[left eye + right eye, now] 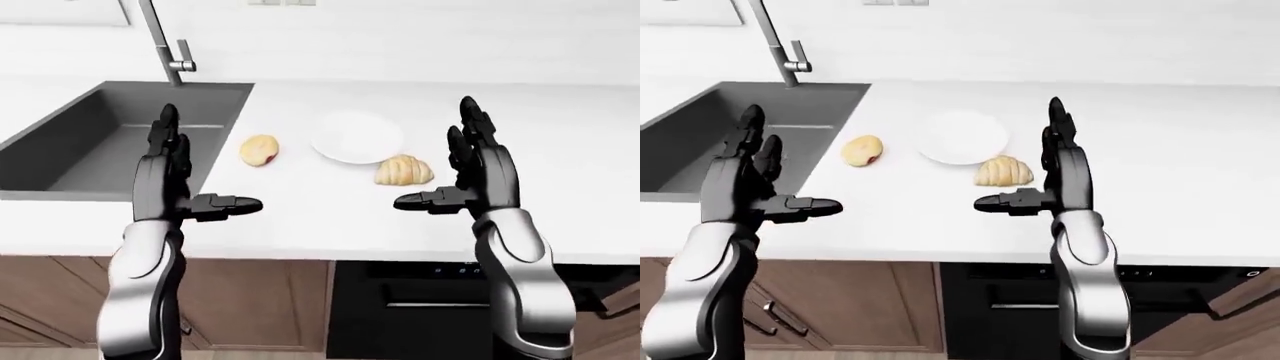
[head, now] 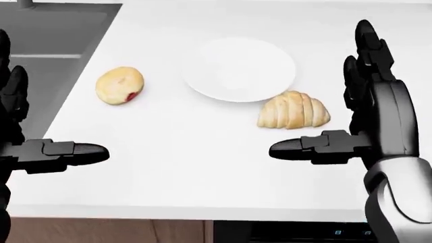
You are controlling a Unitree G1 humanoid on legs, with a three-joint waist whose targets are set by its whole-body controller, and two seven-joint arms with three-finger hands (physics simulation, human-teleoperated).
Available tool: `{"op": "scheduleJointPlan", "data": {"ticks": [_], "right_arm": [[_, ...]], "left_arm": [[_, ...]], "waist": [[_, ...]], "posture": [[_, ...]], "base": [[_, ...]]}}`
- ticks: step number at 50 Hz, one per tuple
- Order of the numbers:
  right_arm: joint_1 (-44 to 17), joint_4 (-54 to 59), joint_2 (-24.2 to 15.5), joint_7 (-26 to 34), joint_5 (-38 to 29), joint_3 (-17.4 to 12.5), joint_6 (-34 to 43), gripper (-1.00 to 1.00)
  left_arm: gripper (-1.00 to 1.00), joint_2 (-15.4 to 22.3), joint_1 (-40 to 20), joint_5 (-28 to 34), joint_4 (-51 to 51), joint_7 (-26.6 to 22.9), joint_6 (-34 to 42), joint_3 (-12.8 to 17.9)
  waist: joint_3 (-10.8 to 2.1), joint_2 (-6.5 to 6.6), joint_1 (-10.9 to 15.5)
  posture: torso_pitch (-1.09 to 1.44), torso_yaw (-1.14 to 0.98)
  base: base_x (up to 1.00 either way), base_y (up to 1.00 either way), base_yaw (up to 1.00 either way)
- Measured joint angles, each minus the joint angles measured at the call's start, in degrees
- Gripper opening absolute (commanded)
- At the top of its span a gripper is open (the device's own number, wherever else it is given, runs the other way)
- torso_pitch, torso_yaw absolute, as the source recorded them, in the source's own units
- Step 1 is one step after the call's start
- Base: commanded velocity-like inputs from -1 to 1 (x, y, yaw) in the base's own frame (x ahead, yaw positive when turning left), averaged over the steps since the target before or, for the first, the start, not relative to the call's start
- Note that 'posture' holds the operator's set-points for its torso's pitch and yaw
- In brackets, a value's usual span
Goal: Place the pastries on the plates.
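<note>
Our right hand [image 2: 338, 101] and left hand [image 1: 195, 169] hover over the worktop [image 2: 202, 177], fingers spread, empty. The croissant [image 2: 293, 111] touches the plate [image 2: 239, 68], possibly overlapping its rim; the bun [image 2: 119, 85] lies well left. A careless grab could shove the plate.

A: Check for legible text, labels, brands or numbers.

B: None can be read. The dark appliance panel [image 2: 351, 233] under the surface [image 2: 202, 167] shows small blue lit marks in the head view, too small to make out.

A: Any markings on the plate [image 2: 239, 68] or the pastries?

B: No print shows on them.
</note>
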Motion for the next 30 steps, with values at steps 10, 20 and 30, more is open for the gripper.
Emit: {"op": "scheduleJointPlan", "data": {"ticks": [10, 20, 30], "right_arm": [[0.18, -1.18, -0.76, -0.21, -1.43, -0.51, -2.66, 1.00], [-0.02, 0.19, -0.87, 0.93, -5.44, 0.86, 0.49, 1.00], [-5.69, 3.68, -1.37, 7.05, -16.67, 5.74, 3.53, 1.00]], "left_arm": [[1.00, -0.81, 0.15, -0.12, -0.89, -0.24, -2.36, -0.95], [1.00, -0.29, 0.05, 0.14, -0.56, -0.52, -1.53, -0.53], [1.00, -0.11, 0.04, 0.10, -0.53, -0.76, -1.04, -0.25]], "waist": [[0.98, -5.52, -0.18], [0.48, -1.40, -1.79], [-0.52, -2.80, -1.63]], "posture": [[0.00, 0.00], [0.00, 0.00], [0.00, 0.00]], "base": [[0.23, -0.18, 0.00], [0.00, 0.00, 0.00], [0.00, 0.00, 0.00]]}}
